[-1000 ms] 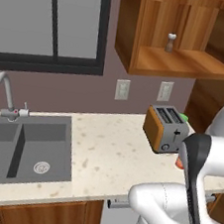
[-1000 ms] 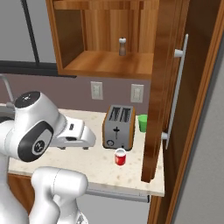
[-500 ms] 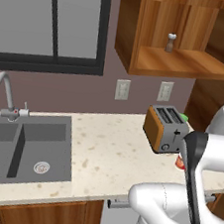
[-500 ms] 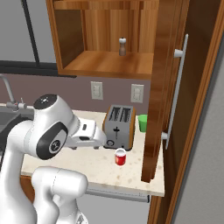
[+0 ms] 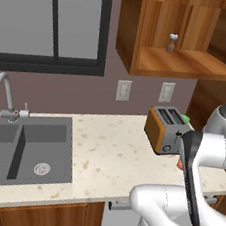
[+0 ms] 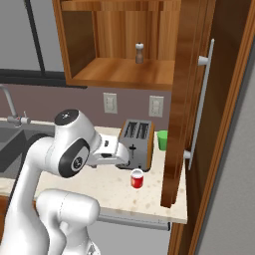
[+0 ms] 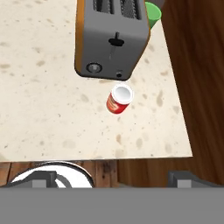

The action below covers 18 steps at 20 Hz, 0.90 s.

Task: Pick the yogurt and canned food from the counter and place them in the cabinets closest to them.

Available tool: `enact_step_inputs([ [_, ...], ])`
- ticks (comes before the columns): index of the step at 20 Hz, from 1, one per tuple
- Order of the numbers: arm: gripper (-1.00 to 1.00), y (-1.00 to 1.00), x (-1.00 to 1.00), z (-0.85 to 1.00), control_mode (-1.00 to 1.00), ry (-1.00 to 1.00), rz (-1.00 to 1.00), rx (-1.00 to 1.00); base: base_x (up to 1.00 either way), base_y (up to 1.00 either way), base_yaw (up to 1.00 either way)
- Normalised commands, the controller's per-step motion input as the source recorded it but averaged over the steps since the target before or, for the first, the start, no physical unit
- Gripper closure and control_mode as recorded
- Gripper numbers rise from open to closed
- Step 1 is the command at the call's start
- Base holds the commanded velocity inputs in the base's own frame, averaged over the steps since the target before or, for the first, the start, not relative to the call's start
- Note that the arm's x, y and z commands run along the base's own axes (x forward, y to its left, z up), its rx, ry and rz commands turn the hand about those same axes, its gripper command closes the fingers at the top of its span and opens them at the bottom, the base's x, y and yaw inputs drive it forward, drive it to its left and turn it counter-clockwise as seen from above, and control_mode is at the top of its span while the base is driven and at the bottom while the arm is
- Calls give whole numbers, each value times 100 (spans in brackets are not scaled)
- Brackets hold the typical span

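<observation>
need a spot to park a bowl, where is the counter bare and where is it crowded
The widest bare stretch of counter lies between the sink and the toaster. A smaller bare patch sits in front of the toaster, left of the yogurt. It is crowded at the right end: toaster, yogurt and green cup beside the cabinet door.

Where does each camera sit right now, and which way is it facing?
Left base view: behind-left, facing the sink, toaster and open cabinets; arm lower right.
Right base view: behind-right, facing the toaster, yogurt and cabinet door; arm lower left.
Hand view: looks down on yogurt, toaster, green cup.
All share the toaster.
</observation>
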Motion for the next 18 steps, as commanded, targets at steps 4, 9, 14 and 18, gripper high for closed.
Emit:
enact_step_inputs([
  [4,-100,-13,33,-20,-100,1,0,-1,0,0,0],
  [9,-100,-14,30,-19,-100,1,0,-1,0,0,0],
  [14,-100,-15,28,-14,-100,0,0,0,0,0,0],
  [18,-100,-11,29,-12,-100,0,0,0,0,0,0],
])
